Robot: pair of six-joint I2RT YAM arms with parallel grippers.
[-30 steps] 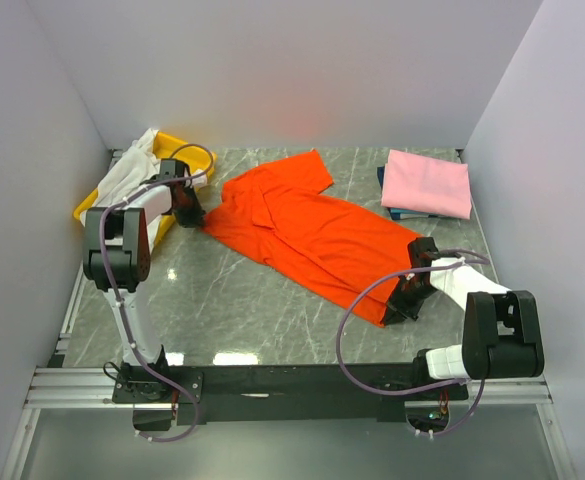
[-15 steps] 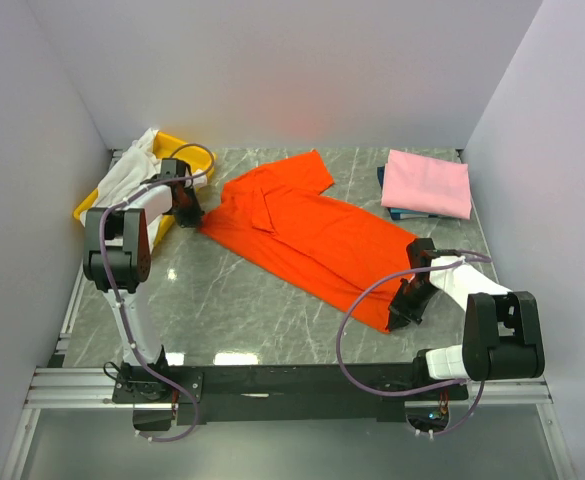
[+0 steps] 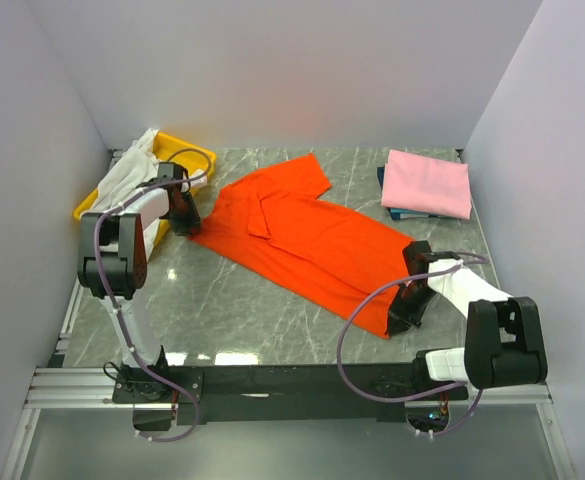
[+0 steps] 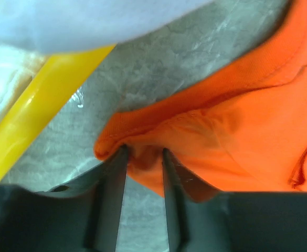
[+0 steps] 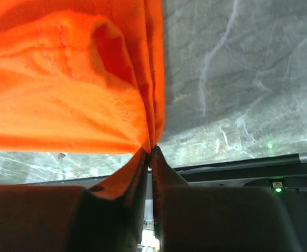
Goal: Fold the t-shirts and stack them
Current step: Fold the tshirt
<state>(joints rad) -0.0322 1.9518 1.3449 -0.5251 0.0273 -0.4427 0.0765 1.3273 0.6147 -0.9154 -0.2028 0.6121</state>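
We hold the orange-red t-shirt (image 3: 307, 240) at one end: left tool (image 3: 184, 218) open at its upper-left corner, right tool (image 3: 400, 318) clamped on its lower-right corner. Its long axis runs diagonally between them across the surface (image 3: 222, 310).

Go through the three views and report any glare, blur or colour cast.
Top external: sharp; white glare patches on the table near the front edge, and a faint red cast on the back wall above the orange t-shirt. Left wrist: the white t-shirt at top is a blur. Right wrist: the nearest orange folds are soft, the marble crisper.
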